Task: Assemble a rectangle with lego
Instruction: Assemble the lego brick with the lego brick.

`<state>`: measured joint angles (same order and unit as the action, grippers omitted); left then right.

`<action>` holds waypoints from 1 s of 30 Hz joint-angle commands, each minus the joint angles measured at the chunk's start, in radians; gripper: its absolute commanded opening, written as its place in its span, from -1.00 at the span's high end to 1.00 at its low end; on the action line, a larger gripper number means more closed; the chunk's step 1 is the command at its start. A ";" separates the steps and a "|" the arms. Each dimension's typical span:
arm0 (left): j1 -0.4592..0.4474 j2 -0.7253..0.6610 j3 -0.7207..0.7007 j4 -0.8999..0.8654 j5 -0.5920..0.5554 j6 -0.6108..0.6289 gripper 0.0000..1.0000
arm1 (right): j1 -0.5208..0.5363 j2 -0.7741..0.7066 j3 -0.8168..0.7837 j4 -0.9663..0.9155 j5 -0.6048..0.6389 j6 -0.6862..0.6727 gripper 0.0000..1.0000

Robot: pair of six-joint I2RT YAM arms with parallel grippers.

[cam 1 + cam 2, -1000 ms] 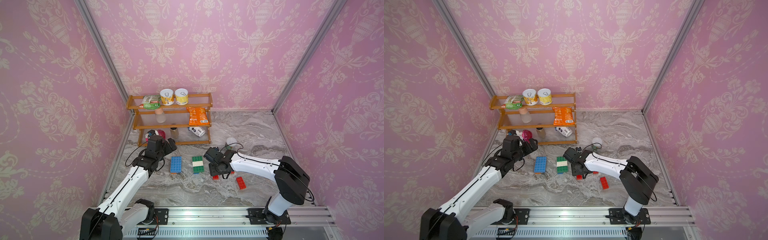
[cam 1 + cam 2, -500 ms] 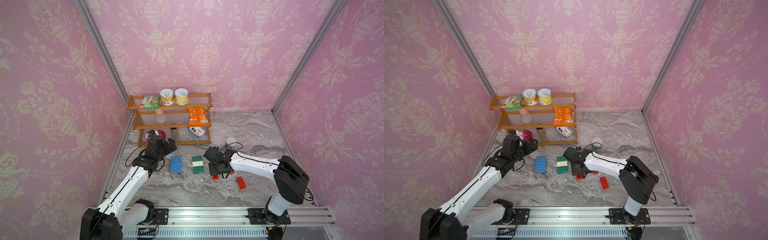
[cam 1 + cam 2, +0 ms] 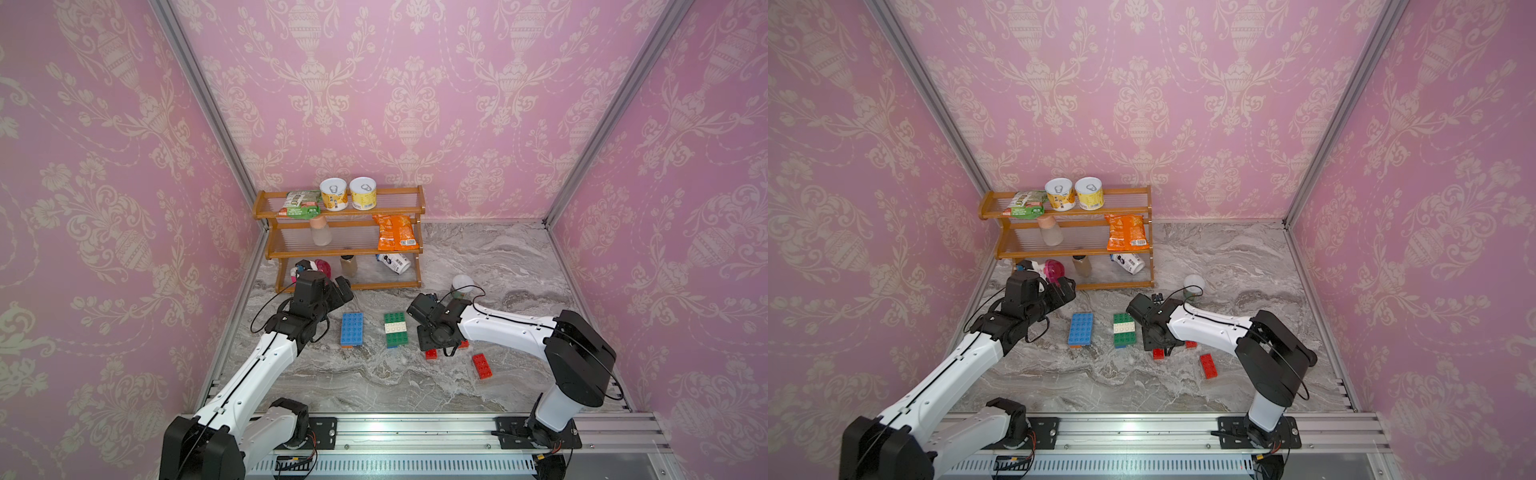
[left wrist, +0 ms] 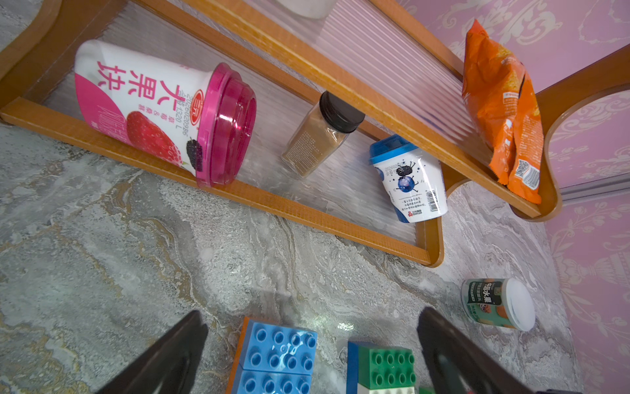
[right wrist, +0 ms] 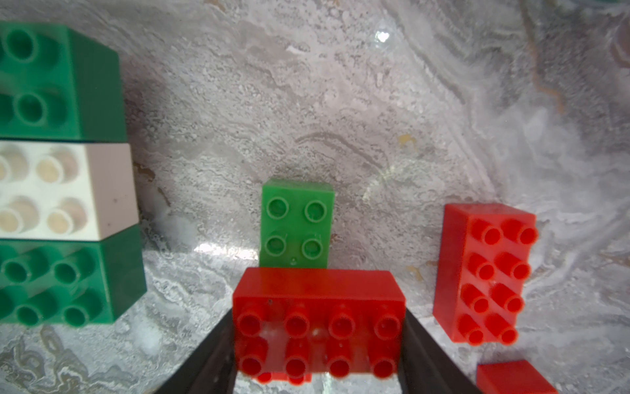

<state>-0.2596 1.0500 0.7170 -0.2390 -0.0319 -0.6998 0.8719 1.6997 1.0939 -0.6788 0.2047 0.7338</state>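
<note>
My right gripper (image 5: 318, 344) is shut on a red lego brick (image 5: 318, 324), gripped at both ends just above the marble table. A small green brick (image 5: 296, 225) lies just beyond it, and another red brick (image 5: 485, 273) lies beside it. The green-and-white block (image 3: 395, 330) (image 3: 1124, 330) sits left of my right gripper (image 3: 436, 337) (image 3: 1158, 337). The blue block (image 3: 351, 329) (image 3: 1080, 329) lies further left. My left gripper (image 4: 310, 341) (image 3: 344, 291) hangs open in front of the shelf's bottom level, behind the blue block (image 4: 278, 354), holding nothing.
A loose red brick (image 3: 482, 365) lies near the front right. A wooden shelf rack (image 3: 345, 249) with cans, bottles and a snack bag stands at the back left, close to my left gripper. A small cup (image 3: 462, 283) lies on the table behind my right arm.
</note>
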 commanded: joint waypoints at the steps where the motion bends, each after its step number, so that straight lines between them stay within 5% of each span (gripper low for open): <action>1: -0.008 0.008 0.007 0.000 0.005 0.006 -0.99 | -0.004 0.015 -0.008 -0.011 -0.001 0.023 -0.01; 30: -0.008 0.009 0.007 0.003 0.010 0.004 -0.99 | -0.020 0.073 -0.024 -0.052 -0.008 0.017 0.10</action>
<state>-0.2596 1.0500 0.7170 -0.2394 -0.0315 -0.6998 0.8680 1.7138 1.0988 -0.6849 0.2131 0.7612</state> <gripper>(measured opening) 0.992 0.684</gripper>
